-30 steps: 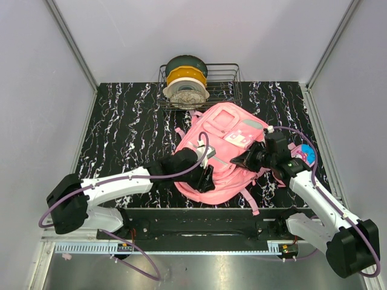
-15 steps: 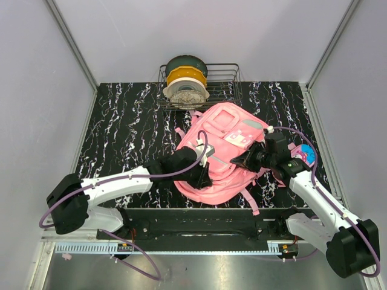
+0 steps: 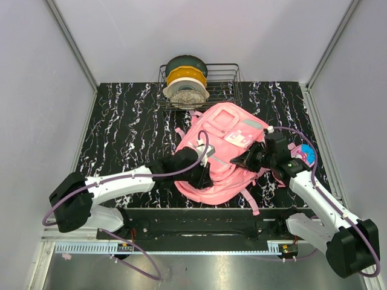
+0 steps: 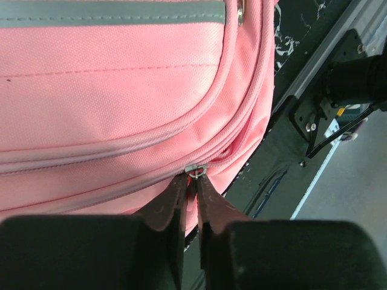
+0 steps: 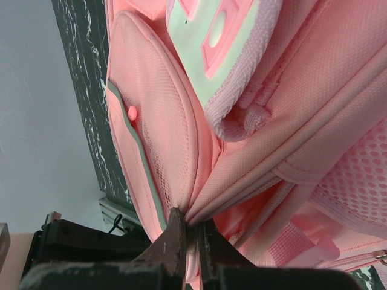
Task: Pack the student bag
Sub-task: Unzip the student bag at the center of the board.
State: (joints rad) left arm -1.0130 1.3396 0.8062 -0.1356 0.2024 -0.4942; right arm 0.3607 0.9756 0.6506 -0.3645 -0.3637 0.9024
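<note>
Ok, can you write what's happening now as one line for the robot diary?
left jaws: shut on zip pull | right jaws: shut on student bag fabric | student bag: lying on table

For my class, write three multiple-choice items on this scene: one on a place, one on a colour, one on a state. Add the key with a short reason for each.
1. Where does the wire basket stand?
A) at the far edge of the table, beyond the student bag
B) between the arm bases
C) on top of the bag

2. What colour is the student bag?
A) blue
B) pink
C) grey

3. How is the left gripper?
A) wide open over bare table
B) holding a spool
C) shut on the zip pull

Key:
1 A: the top view shows the basket at the far edge, beyond the bag.
2 B: every view shows pink fabric.
3 C: the left wrist view shows the fingertips pinched on the metal pull.
</note>
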